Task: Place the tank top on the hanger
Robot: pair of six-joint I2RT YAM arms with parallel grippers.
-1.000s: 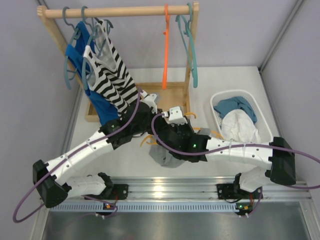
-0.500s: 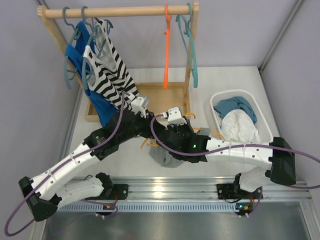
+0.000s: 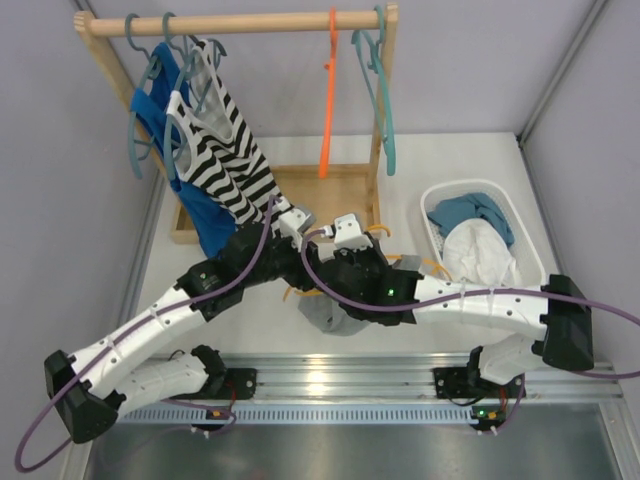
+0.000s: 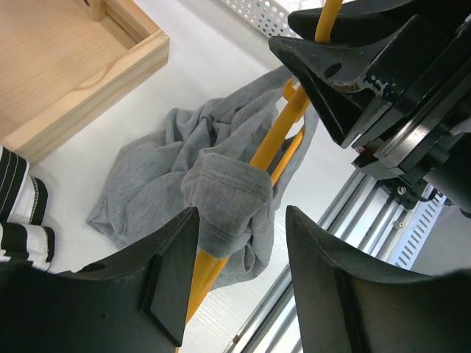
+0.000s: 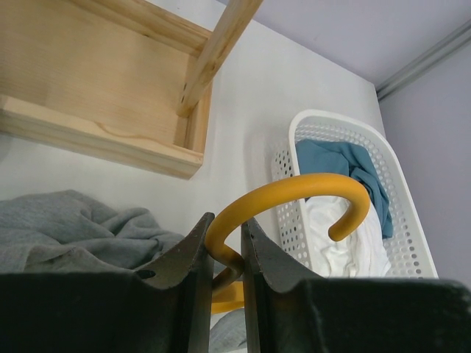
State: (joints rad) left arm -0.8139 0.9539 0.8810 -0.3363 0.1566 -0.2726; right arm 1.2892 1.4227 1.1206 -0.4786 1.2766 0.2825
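The grey tank top (image 4: 169, 184) lies bunched on the white table, partly draped over the yellow-orange hanger (image 4: 276, 140); in the top view the tank top (image 3: 322, 312) shows under the arms. My right gripper (image 5: 224, 246) is shut on the hanger's hook (image 5: 294, 193), holding it above the table. My left gripper (image 4: 239, 276) is open, its fingers either side of a fold of grey fabric on the hanger's arm, just above it. In the top view both grippers meet at mid-table and hide most of the hanger (image 3: 292, 283).
A wooden rack (image 3: 240, 22) at the back holds a striped top (image 3: 225, 150), a blue top (image 3: 160, 110), a red-orange hanger (image 3: 328, 110) and teal hangers (image 3: 385, 100). Its wooden base tray (image 4: 81, 66) is close by. A white basket (image 3: 435, 205) of clothes stands right.
The left arm shifted slightly and turned, staying over the tank top beside the right gripper. The right arm held the hanger nearly still.
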